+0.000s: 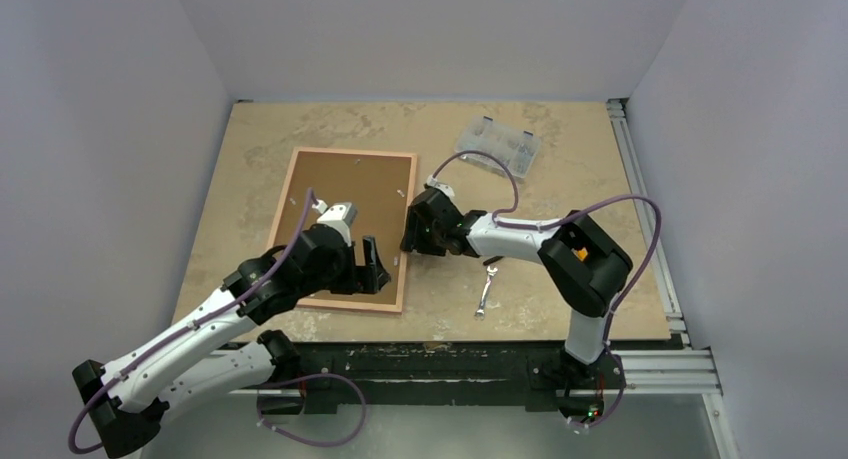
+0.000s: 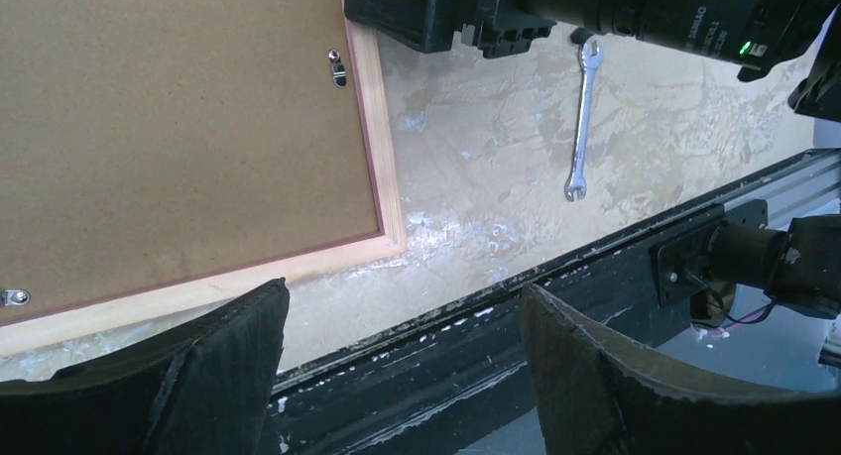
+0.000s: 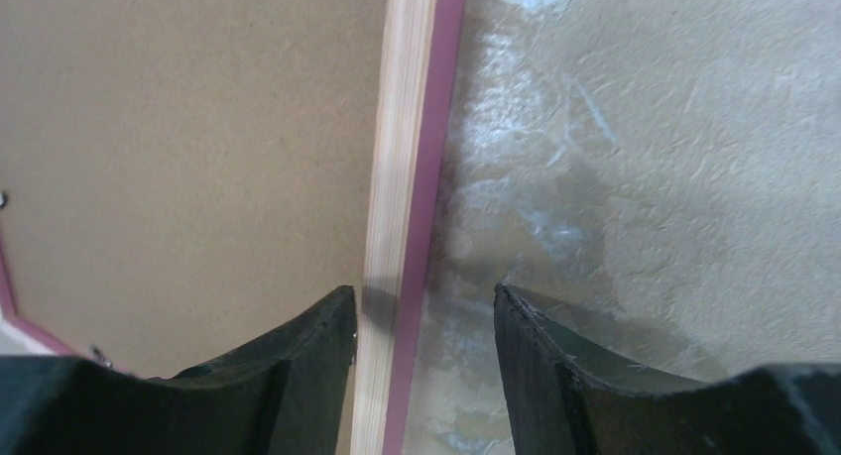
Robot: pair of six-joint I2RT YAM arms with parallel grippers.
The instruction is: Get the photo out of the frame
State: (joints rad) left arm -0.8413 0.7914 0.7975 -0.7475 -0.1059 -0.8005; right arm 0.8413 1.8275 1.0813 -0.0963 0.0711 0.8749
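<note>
**A:** Where's the photo (image 1: 345, 214)?

**B:** Flat on the surface (image 1: 570, 179), left of centre, brown backing side up. It's seated in the pink frame (image 1: 350, 153). Print side not visible.

**A:** Right end effector (image 3: 421, 294)?

**B:** At the frame's right rail, about mid-length. Fingers (image 3: 288, 376) are spread and straddle the rail. One is over the backing's edge, the other over bare surface outside the frame. Nothing pinched. Can't tell if the tips touch down.

**A:** Left one?

**B:** Left end effector (image 2: 404, 288) is spread wide, holding nothing. It sits over the frame's near right corner, by the surface's front edge. In its wrist view the photo fills the upper left, clear of both fingers.

**A:** Anything else around?

**B:** Metal clip (image 2: 337, 66) on the backing just inside the right rail. Wrench (image 1: 485, 291) lies right of the frame, near it but apart. Clear box (image 1: 497, 139) at the far side, well apart from the frame.
</note>
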